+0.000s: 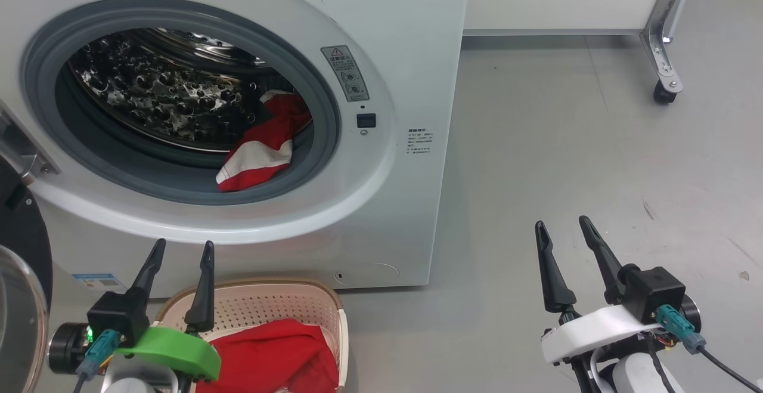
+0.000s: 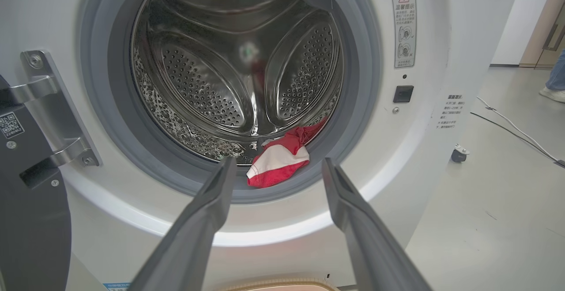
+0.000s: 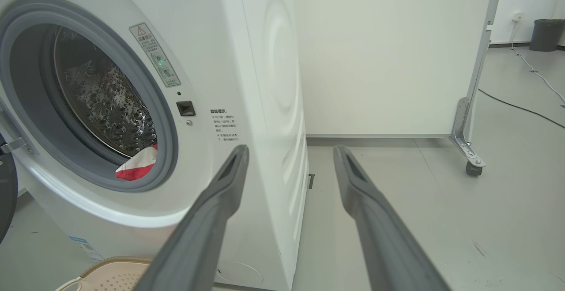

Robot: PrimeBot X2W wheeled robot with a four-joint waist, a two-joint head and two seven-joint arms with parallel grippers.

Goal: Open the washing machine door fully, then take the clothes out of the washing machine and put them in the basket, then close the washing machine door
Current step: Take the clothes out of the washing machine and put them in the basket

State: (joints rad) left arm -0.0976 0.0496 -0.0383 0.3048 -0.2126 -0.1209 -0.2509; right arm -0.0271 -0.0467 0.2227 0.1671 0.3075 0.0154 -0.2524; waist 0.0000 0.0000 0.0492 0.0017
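The white washing machine (image 1: 411, 35) stands with its round door (image 1: 21, 274) swung wide open at the far left. A red and white piece of the clothes (image 1: 262, 148) lies at the lower right of the steel drum, resting on the grey seal (image 2: 280, 163) (image 3: 139, 167). More red cloth (image 1: 268, 357) lies in the cream basket (image 1: 325, 306) on the floor before the machine. My left gripper (image 1: 182, 256) hangs open and empty above the basket's left side. Over bare floor to the right of the machine, my right gripper (image 1: 566, 229) is open and empty.
A white panel on a metal foot with a caster (image 1: 663, 92) stands at the back right. Grey floor (image 1: 596, 160) spreads to the right of the machine. A cable (image 2: 516, 132) runs across the floor, and a person's foot (image 2: 554, 93) shows at the far right of the left wrist view.
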